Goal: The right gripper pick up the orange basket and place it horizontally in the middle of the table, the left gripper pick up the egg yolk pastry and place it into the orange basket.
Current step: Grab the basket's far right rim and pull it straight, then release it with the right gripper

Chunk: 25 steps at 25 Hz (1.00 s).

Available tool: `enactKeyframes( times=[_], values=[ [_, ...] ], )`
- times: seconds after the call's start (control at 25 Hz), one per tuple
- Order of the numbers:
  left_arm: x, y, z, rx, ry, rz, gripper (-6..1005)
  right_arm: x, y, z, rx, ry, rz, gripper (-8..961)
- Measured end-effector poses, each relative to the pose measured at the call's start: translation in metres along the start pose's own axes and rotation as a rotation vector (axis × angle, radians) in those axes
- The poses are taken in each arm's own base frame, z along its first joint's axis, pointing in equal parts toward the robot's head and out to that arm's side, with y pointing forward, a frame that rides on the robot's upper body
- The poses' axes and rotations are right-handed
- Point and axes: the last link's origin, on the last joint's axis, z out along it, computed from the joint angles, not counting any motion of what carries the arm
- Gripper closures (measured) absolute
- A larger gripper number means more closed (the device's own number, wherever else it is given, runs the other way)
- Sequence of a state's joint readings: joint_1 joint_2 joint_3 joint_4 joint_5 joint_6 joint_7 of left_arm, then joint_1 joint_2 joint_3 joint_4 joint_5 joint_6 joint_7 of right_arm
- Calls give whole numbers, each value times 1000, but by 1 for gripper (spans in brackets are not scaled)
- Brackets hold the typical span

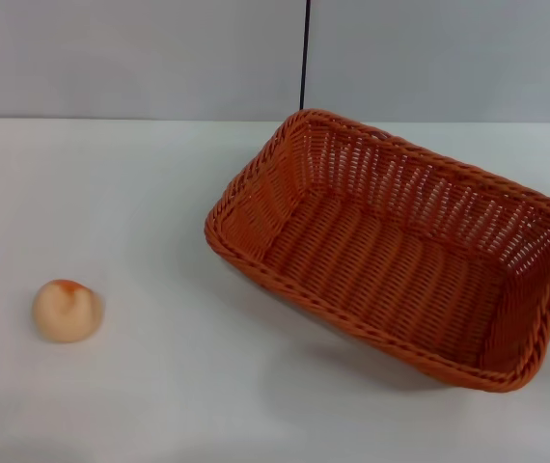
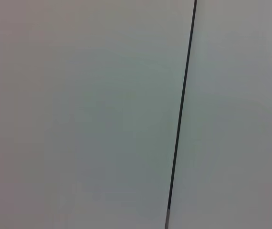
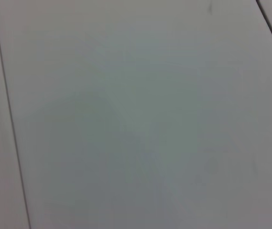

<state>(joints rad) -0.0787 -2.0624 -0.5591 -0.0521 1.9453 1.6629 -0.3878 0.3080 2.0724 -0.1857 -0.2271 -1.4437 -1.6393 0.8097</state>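
Note:
The orange basket lies on the white table at the right, turned at an angle, its far right corner reaching the picture's edge. It holds nothing. The egg yolk pastry, a small pale bun with an orange-red patch on top, sits alone at the front left of the table. Neither gripper shows in the head view. Both wrist views show only a plain grey panelled surface with thin dark seams.
A grey wall with a dark vertical seam stands behind the table's far edge. Bare white tabletop lies between the pastry and the basket.

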Motion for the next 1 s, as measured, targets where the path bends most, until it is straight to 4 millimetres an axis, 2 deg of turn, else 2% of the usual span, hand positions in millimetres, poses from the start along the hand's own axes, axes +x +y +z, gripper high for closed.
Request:
enactKeyframes(
  times=[0.32, 0.56, 0.8, 1.0],
  values=[
    [0, 0, -2, 0, 0, -4, 191, -1, 0, 0, -5, 0, 7, 185],
    [1, 0, -3, -3, 0, -3, 194, -11, -4, 6, -98, 80, 53, 185],
    [1, 0, -4, -4, 1, -4, 198, -36, -16, 11, -187, 252, 150, 185],
    [1, 0, -4, -3, 0, -4, 201, -66, -24, 18, -207, 499, 219, 185]
  ],
)
